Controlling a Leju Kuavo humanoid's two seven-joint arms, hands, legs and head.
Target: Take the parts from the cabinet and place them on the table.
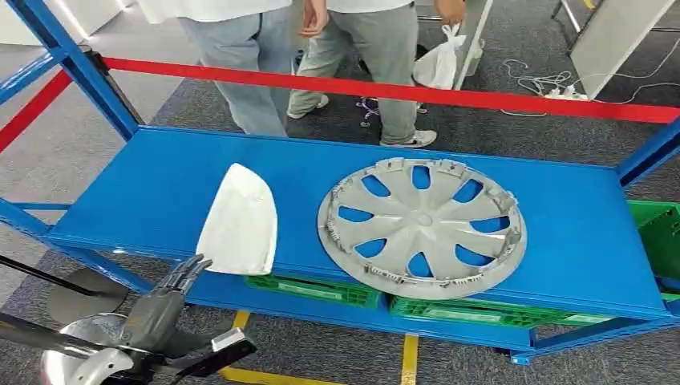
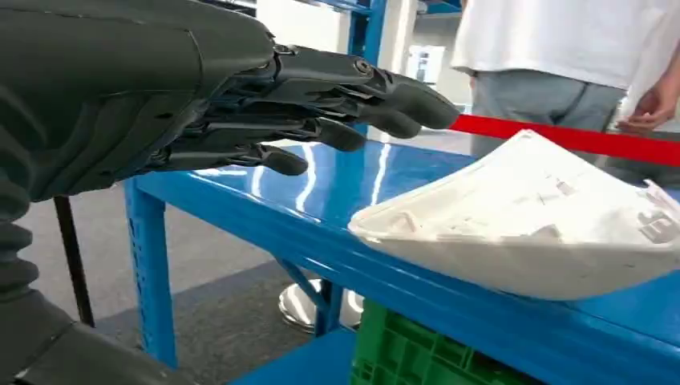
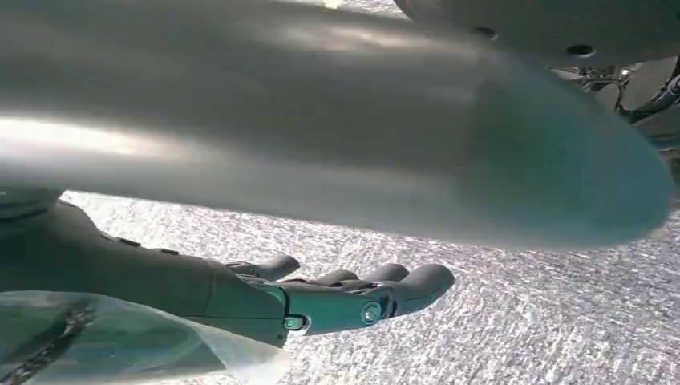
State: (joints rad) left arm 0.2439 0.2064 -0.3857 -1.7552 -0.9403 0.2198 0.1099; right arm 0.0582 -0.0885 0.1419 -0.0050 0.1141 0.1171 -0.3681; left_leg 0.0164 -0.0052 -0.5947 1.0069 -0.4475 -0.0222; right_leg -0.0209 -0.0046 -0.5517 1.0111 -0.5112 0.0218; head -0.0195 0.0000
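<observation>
Your left hand [image 1: 164, 309] hovers empty, fingers extended, just off the blue metal shelf's [image 1: 561, 233] front edge near the white curved plastic shell [image 1: 239, 220]. Your right hand [image 3: 321, 297] hangs empty, fingers apart.

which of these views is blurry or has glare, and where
Head view: sharp, evenly lit. Left wrist view: window glare streaks the glossy blue metal shelf beside the dark left hand; the white curved plastic shell is slightly soft. Right wrist view: a big out-of-focus silver arm section with a bright highlight; the right hand is clearer.
</observation>
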